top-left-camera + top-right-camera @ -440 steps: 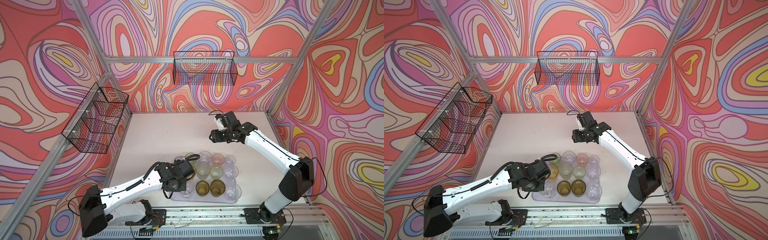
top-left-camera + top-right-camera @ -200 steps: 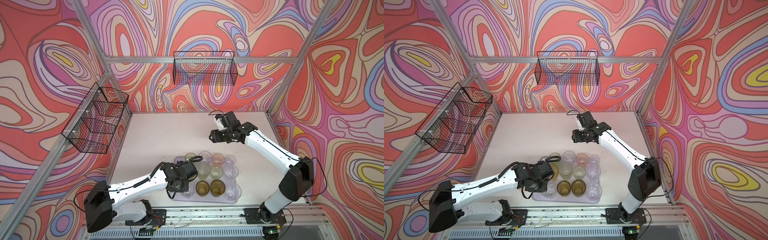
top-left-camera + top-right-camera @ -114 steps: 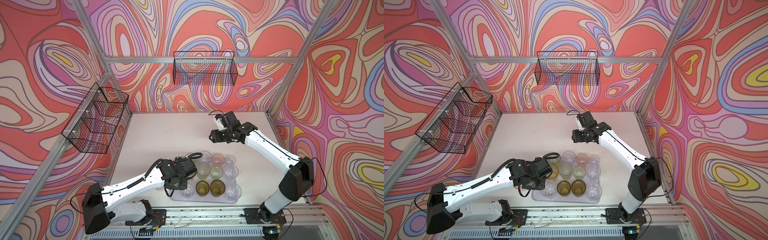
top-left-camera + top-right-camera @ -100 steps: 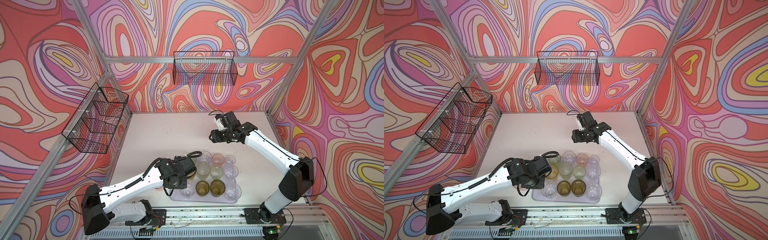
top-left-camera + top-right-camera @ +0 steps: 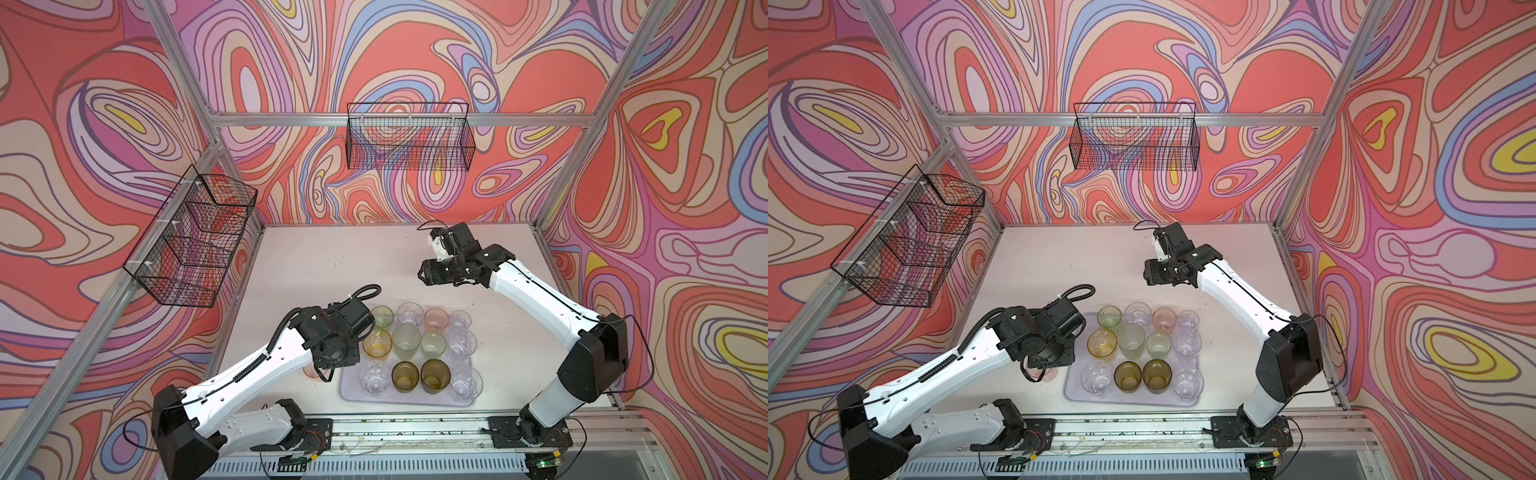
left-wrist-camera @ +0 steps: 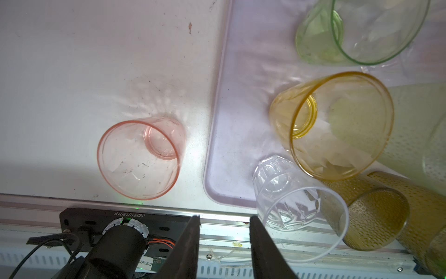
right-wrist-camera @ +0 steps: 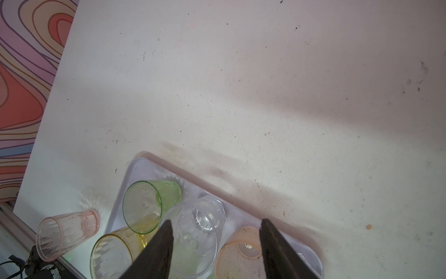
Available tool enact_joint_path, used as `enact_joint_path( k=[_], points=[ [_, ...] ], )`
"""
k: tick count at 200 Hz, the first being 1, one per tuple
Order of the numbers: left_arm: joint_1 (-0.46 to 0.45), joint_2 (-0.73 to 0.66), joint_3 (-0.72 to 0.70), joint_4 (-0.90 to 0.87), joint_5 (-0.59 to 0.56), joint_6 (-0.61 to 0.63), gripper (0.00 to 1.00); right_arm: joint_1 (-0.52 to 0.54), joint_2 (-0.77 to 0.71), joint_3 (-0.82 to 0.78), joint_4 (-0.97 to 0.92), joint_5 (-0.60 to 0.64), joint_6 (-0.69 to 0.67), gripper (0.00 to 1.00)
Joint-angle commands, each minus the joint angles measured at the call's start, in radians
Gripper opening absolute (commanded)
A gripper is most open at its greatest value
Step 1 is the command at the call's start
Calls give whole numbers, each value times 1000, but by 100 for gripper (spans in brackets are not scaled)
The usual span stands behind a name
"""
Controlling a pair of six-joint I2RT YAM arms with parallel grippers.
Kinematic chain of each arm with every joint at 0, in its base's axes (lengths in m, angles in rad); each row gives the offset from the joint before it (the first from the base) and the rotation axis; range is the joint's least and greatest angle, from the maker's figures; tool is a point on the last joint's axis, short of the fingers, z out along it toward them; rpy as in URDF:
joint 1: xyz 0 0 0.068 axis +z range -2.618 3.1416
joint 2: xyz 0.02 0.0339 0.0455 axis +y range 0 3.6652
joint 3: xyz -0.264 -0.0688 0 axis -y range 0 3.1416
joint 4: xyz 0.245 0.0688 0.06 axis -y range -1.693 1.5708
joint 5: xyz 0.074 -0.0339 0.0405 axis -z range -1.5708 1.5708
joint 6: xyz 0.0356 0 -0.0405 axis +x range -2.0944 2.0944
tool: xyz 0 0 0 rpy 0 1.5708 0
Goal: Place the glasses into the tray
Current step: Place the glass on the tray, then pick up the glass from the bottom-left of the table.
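Top views, tray (image 5: 352, 395): I find it at the front of the worktop (image 5: 332, 257), between the two arms.
Top views, glasses (image 5: 405, 341): I count twelve upright in the tray, three rows of four.
Top views, pink glass (image 5: 311, 371): on the worktop on the left arm's side of the tray, outside it, partly hidden under the left arm (image 5: 266, 365).
Top views, right arm (image 5: 523, 286): raised over the worktop behind the tray, well apart from the glasses.
Left wrist, left fingers (image 6: 190, 241): parted a little, nothing between them.
Left wrist, pink glass (image 6: 140, 158): mouth up on the worktop, just beside the tray's rim (image 6: 212, 145), not in it.
Left wrist, amber glass (image 6: 337, 125): in the tray, with a clear glass (image 6: 296, 200) beside it.
Right wrist, right fingers (image 7: 161, 244): spread wide, gripping nothing, held high over the tray's far edge.
Right wrist, pink glass (image 7: 65, 234): beside the tray (image 7: 135, 174), outside it.
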Motion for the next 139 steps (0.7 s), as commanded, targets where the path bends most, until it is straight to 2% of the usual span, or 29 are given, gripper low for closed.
enact_joint_path(
  k=[1, 52, 85, 139],
  points=[
    [43, -44, 8, -89, -28, -22, 39, -4, -10, -23, 26, -5, -19, 60],
    [145, -103, -31, -138, -22, 5, 40, -5, -20, -36, 32, -3, -38, 60],
    [235, -127, -65, -149, 7, 35, 40, -5, -20, -33, 26, -49, -70, 60],
    [378, -169, -150, -114, 70, 85, 41, -5, -23, 32, -97, -96, -123, 61]
  ],
)
